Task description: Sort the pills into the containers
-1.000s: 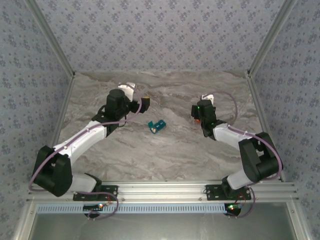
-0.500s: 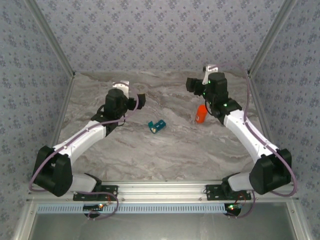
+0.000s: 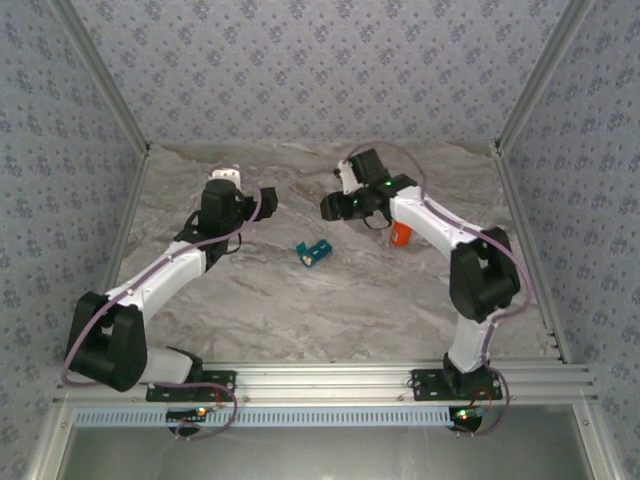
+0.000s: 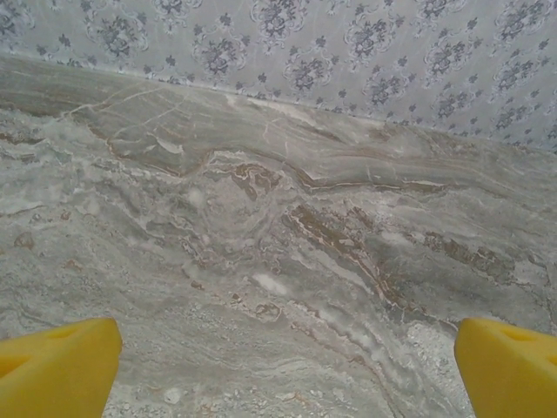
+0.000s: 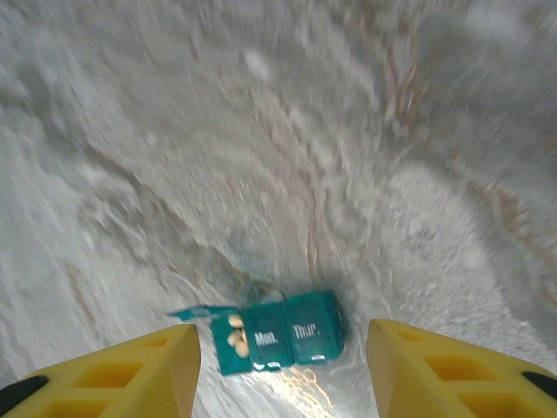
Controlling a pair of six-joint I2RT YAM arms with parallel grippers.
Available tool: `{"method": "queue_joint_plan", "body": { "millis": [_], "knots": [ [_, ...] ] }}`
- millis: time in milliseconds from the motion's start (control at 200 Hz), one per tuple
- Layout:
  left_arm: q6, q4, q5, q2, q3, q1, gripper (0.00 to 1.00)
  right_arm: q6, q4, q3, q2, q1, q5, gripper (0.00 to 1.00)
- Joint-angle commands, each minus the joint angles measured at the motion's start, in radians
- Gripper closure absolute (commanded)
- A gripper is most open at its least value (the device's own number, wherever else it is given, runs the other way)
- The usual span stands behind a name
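One teal pill box (image 3: 314, 252) and one orange bottle (image 3: 401, 235) rest on the worktop (image 3: 300, 310). The right wrist view reveals pale pills (image 5: 235, 335) in its open compartment. The left fingers (image 4: 61, 370) and right fingers (image 5: 435, 370) stand apart, empty.

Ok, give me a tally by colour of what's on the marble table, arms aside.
Teal-blue: 1, the small flat plastic pill box, one lid flipped open.
Orange: 1, the cylindrical bottle.
Pale: the pills in the box's open compartment, too blurred to count.
Total: 2 items, plus those pills.
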Motion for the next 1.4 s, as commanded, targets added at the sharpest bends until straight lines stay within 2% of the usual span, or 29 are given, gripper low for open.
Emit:
{"method": "queue_joint_plan", "body": {
  "millis": [0, 295, 370, 470, 520, 575, 635, 785, 1394],
  "knots": [
    [-0.037, -0.07, 0.031, 0.027, 0.031, 0.012, 0.02, -0.072, -0.145, 0.047, 0.067, 0.021, 0.002, 0.46],
    [-0.012, -0.199, 0.118, 0.099, 0.113, 0.022, 0.02, -0.083, -0.132, 0.011, 0.128, 0.047, 0.005, 0.46],
    [-0.018, -0.202, 0.148, 0.116, 0.12, 0.022, 0.09, -0.083, -0.126, 0.005, 0.138, 0.048, 0.005, 0.46],
    [-0.019, -0.213, 0.198, 0.145, 0.137, 0.022, 0.3, -0.082, -0.116, -0.005, 0.148, 0.053, 0.0, 0.46],
    [-0.02, -0.237, 0.217, 0.167, 0.156, 0.022, 0.44, -0.08, -0.112, -0.008, 0.152, 0.053, -0.001, 0.46],
    [-0.019, -0.276, 0.237, 0.196, 0.186, 0.022, 0.67, -0.079, -0.108, -0.011, 0.156, 0.055, -0.006, 0.46],
    [-0.013, -0.32, 0.265, 0.231, 0.218, 0.022, 1.0, -0.08, -0.107, -0.011, 0.165, 0.055, -0.009, 0.46],
    [-0.011, -0.391, 0.312, 0.304, 0.275, 0.014, 1.0, -0.083, -0.102, -0.008, 0.181, 0.059, -0.013, 0.46],
    [-0.009, -0.407, 0.351, 0.397, 0.296, -0.049, 1.0, -0.077, -0.098, 0.018, 0.23, 0.062, -0.008, 0.46]
  ]
}}
